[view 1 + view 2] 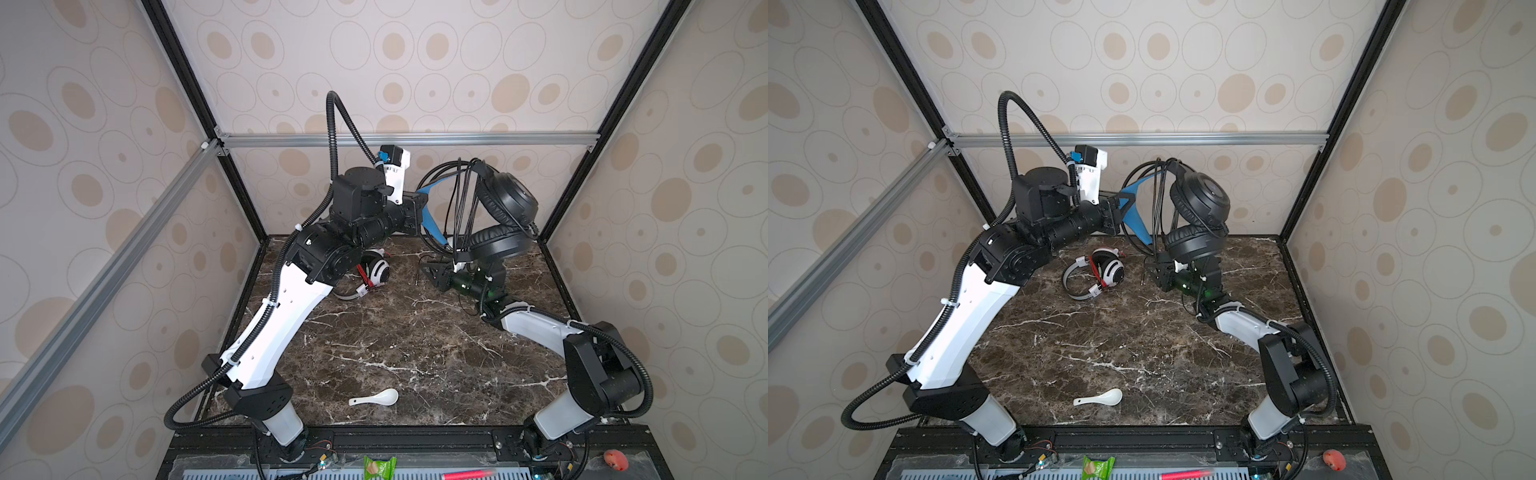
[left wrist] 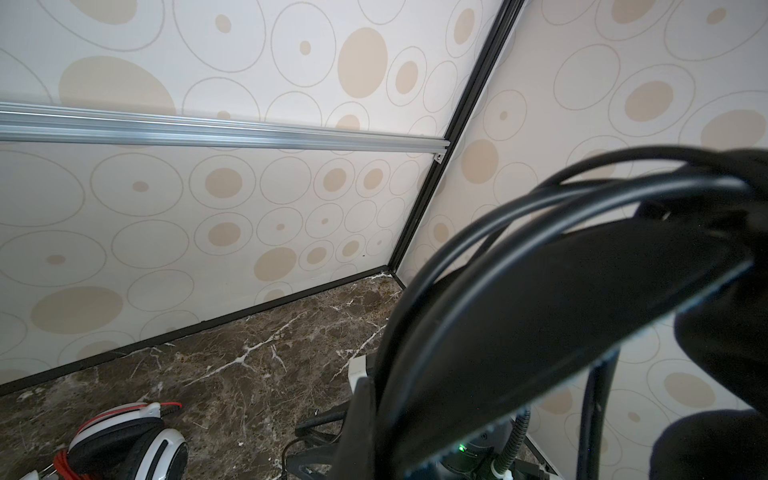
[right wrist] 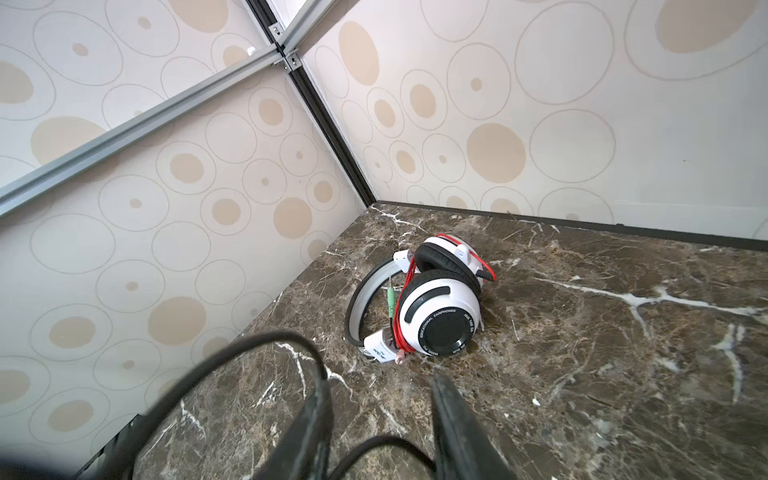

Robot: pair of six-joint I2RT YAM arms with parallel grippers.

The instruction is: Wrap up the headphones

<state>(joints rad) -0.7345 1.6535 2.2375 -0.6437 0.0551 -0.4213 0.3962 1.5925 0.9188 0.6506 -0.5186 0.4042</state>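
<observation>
The black headphones (image 1: 507, 199) (image 1: 1204, 199) hang in the air at the back, ear cups to the right. My left gripper (image 1: 419, 208) (image 1: 1119, 208) is shut on their blue-lined band, which fills the left wrist view (image 2: 540, 299). Several strands of black cord (image 1: 459, 199) drape over the band and hang down. My right gripper (image 1: 432, 272) (image 3: 380, 415) sits low under the cups, open. A loop of cord (image 3: 257, 345) runs over one finger and across the gap. The white headphones (image 1: 376, 270) (image 1: 1104, 272) (image 3: 432, 307) lie on the table with red cord wound round them.
A white spoon (image 1: 376, 398) (image 1: 1100, 399) lies near the front of the marble table (image 1: 415, 340). Patterned walls with metal rails close in the back and sides. On the front ledge sit a green packet (image 1: 379, 466), a red pen (image 1: 467, 473) and an orange-red ball (image 1: 616, 459).
</observation>
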